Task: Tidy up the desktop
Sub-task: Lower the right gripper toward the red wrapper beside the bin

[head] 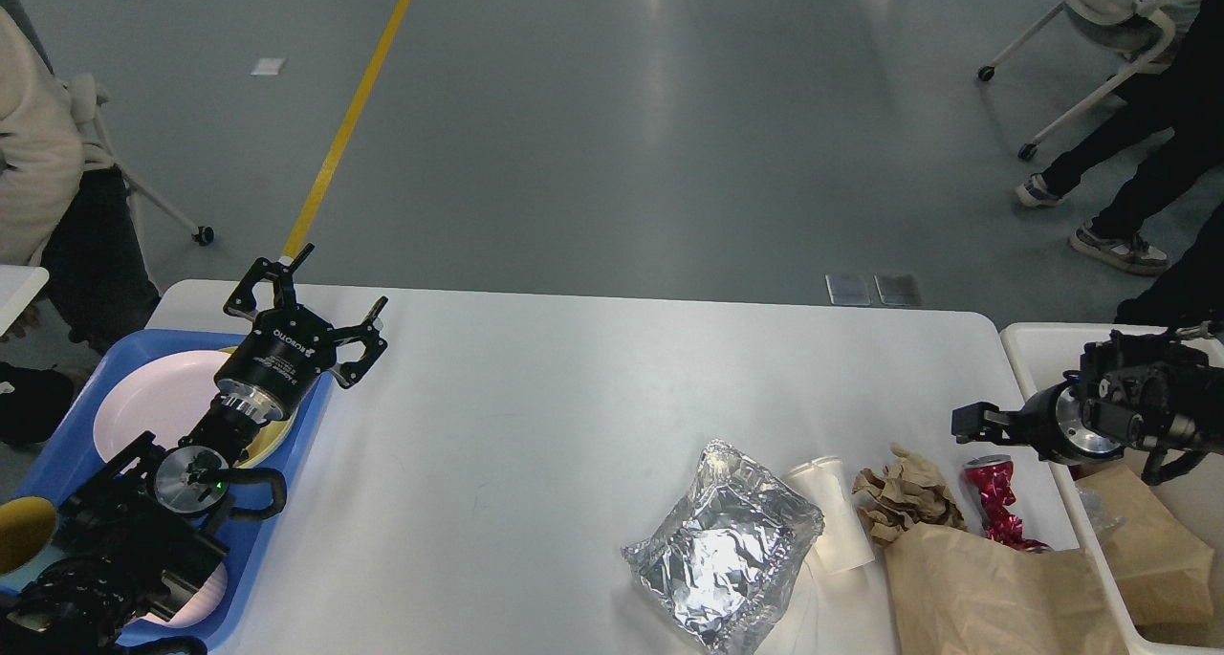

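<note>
The white desktop [535, 416] holds litter at its front right: a crumpled foil bag [722, 545], a lying white cup [830, 512], a ball of brown paper [904, 502], a crushed red can [994, 497] and a flat brown paper bag [985, 588]. My left gripper [320, 296] is open and empty, above the table's left edge beside the blue tray. My right gripper [968, 422] points mostly down, low over the table's right edge just above the red can; its fingers cannot be told apart.
A blue tray [57, 435] at the left holds pale plates [158, 402]. A white bin [1162, 502] at the right holds brown paper and other litter. People stand beyond the table at the far left and far right, and a wheeled chair [1100, 24] stands at the back right.
</note>
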You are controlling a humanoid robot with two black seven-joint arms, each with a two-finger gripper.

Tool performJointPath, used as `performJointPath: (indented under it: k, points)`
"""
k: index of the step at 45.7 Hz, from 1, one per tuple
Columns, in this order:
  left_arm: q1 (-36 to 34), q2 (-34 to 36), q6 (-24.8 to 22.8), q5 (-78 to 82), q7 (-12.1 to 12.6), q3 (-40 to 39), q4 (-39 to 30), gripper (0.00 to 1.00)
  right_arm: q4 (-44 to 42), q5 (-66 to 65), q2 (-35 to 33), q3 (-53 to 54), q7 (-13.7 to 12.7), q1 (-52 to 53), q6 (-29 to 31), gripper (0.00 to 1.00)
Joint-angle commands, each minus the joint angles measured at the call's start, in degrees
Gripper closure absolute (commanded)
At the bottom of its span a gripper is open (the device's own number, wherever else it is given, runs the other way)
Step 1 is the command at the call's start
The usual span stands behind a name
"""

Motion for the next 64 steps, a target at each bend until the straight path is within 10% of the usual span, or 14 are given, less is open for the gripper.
performJointPath:
  k: [1, 32, 64]
  points:
    - [0.00, 0.03, 0.00, 0.00, -0.01, 0.00, 0.00, 0.03, 0.19, 0.09, 0.03, 0.07, 0.00, -0.93, -0.02, 0.02]
    - [0.00, 0.03, 0.00, 0.00, 0.07, 0.00, 0.00, 0.03, -0.25, 2.90, 0.30, 4.11, 0.00, -5.06, -3.01, 0.04]
    - [0.00, 0.03, 0.00, 0.00, -0.01, 0.00, 0.00, 0.03, -0.25, 2.90, 0.30, 6.66, 0.00, -8.57, -6.26, 0.51]
